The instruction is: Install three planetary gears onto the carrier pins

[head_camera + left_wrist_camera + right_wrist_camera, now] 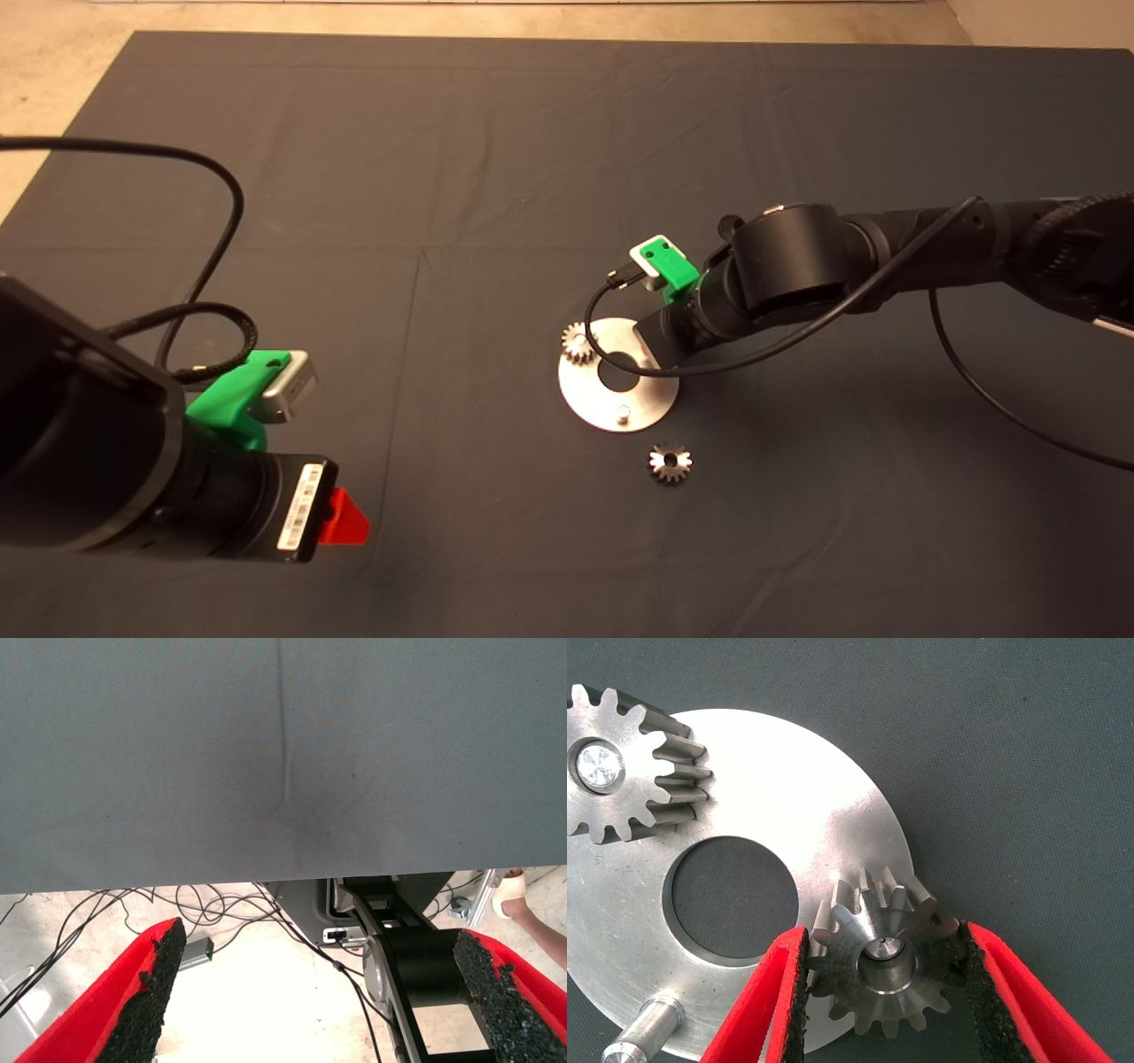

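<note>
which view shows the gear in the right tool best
The right wrist view: the small shiny steel toothed gear sits between the right tool's red fingers, over the flat round silver disc. In the head view the arm hides this gear. The left wrist view shows no gear.

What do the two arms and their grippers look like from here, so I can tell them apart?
Both arms are black and cylindrical with green wrist camera mounts and loose black cables. The left gripper has red wedge-shaped fingers, and a white barcode label sits just behind it. The right gripper has red fingers lined with rough black pads.
</note>
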Tool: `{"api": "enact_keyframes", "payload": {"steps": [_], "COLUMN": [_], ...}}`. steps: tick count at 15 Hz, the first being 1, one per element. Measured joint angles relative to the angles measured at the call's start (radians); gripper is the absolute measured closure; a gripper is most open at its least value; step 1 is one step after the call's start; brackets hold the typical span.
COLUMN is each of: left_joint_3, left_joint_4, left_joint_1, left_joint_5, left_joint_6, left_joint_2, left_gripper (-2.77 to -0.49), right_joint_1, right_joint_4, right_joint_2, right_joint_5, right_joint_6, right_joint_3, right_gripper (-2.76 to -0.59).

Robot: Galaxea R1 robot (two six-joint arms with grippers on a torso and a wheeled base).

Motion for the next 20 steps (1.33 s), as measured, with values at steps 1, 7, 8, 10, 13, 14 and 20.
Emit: {"api": "enact_keyframes", "payload": {"steps": [1,7,8,10,13,14,20], "left_joint_3": [0.0,0.0,0.0,0.0,0.0,0.0,0.0], "left_joint_4": [0.0,0.0,0.0,0.0,0.0,0.0,0.0], "left_joint_1": [0.0,0.0,0.0,0.0,0.0,0.0,0.0], "left_joint_5": [0.0,0.0,0.0,0.0,-0.002,-0.008,-0.011], "left_joint_6": [0.0,0.0,0.0,0.0,0.0,0.0,0.0], "left_joint_2": [0.0,0.0,0.0,0.0,0.0,0.0,0.0], "left_gripper": [-2.17,-2.17,-2.17,-2.17,-2.17,-2.17,-2.17], "right_joint_1": [0.0,0.0,0.0,0.0,0.001,0.0,0.004], "right_joint_4": [0.0,0.0,0.0,0.0,0.0,0.0,0.0], "right_joint_2": [0.0,0.0,0.0,0.0,0.0,0.001,0.0], "right_joint_5": [0.0,0.0,0.0,0.0,0.001,0.004,0.004], "right_joint_6": [0.0,0.0,0.0,0.0,0.0,0.0,0.0], "right_joint_3": [0.0,0.0,0.0,0.0,0.0,0.0,0.014], "right_gripper": [-1.07,-1.07,-1.07,-1.07,-1.17,-1.17,-1.44]}}
